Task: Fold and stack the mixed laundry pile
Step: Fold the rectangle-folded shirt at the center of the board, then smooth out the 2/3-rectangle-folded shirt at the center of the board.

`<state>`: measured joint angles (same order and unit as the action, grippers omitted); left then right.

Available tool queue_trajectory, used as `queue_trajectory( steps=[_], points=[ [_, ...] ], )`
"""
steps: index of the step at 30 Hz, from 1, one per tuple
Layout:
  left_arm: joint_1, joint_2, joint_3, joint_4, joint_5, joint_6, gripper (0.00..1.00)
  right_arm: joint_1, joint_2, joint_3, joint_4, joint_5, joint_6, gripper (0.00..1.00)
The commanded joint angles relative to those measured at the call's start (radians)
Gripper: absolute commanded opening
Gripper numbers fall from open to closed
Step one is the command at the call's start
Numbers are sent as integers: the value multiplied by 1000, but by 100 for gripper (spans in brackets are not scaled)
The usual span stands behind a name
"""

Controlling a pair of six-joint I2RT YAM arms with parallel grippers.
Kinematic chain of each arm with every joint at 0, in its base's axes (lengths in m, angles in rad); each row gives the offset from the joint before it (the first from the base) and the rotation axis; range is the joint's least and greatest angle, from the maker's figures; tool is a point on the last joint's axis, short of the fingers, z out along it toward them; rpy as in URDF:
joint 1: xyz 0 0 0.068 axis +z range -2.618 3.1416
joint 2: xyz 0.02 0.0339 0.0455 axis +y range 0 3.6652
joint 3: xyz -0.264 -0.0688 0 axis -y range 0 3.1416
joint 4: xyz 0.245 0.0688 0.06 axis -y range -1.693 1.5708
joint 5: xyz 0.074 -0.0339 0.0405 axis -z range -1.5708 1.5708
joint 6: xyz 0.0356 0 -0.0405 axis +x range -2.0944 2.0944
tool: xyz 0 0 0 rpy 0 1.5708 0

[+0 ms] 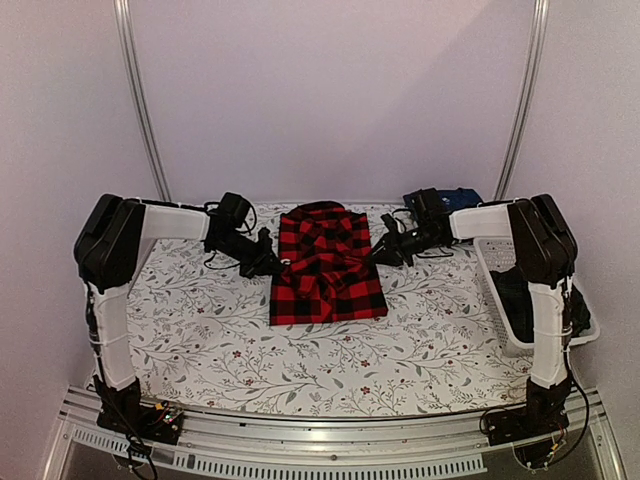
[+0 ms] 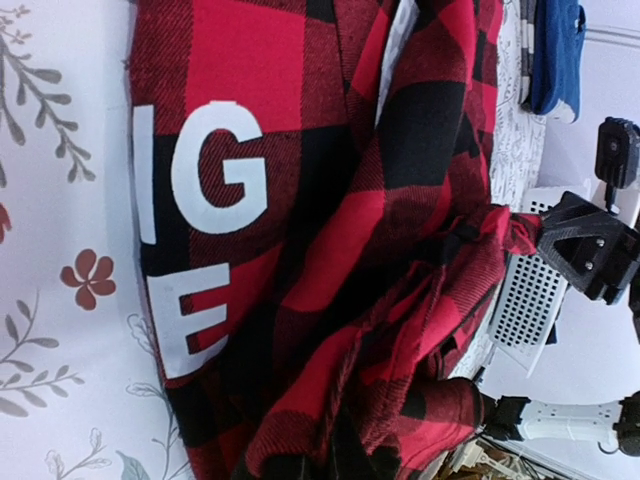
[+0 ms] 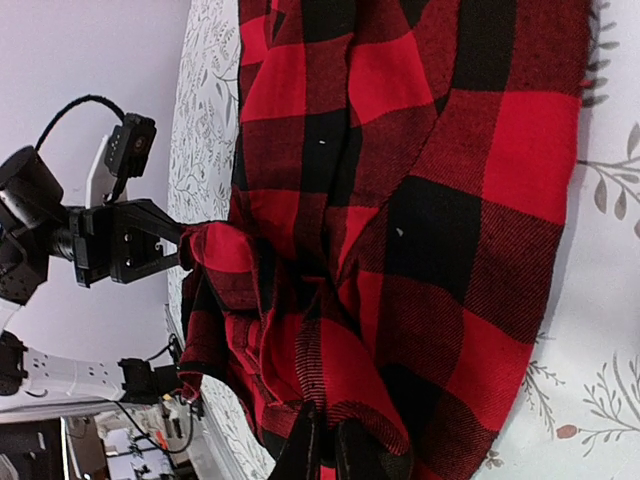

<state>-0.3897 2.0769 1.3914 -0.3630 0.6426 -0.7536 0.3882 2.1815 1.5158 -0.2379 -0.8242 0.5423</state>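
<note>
The red-and-black checked flannel shirt [image 1: 325, 265] lies flat in the middle of the floral cloth, with white letters printed on it [image 2: 215, 165]. My left gripper [image 1: 274, 264] is shut on a bunch of its left edge; in the left wrist view the cloth hides the fingers. On the opposite edge my right gripper [image 1: 381, 254] is shut, its dark fingers [image 3: 305, 450] pinching a fold of the shirt [image 3: 430, 200]. Each wrist view shows the other gripper lifting its edge slightly. A navy blue folded garment [image 1: 447, 197] sits at the back right. A dark garment [image 1: 518, 290] lies in the basket.
The white lattice basket [image 1: 492, 262] stands at the table's right edge, beside the right arm. The floral table cloth [image 1: 200, 320] covers the whole table. Metal frame poles rise at the back left and back right.
</note>
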Motion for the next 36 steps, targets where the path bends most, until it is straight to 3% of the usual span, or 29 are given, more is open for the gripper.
queue_trajectory(
  steps=[1,4,7,11,16,22,29,36],
  points=[
    [44,-29,6,-2,-23,25,7,-28,-14,31,-5,-14,-15,23],
    [61,-97,-1,2,-40,56,25,-55,-89,23,-12,-9,-28,42],
    [73,-181,-37,-1,-61,73,41,-84,-188,-13,-31,-5,-49,49],
    [79,-312,-170,33,-54,71,50,-111,-333,-130,-39,-1,-68,53],
    [38,-437,-365,132,7,44,50,-79,-465,-307,-48,-16,-79,39],
    [-89,-436,-434,210,17,-7,48,82,-452,-403,9,8,-54,25],
    [-122,-405,-448,303,8,-71,48,151,-269,-321,38,80,-32,16],
    [-125,-379,-430,287,8,-59,47,153,-32,-80,-10,90,-78,13]
  ],
)
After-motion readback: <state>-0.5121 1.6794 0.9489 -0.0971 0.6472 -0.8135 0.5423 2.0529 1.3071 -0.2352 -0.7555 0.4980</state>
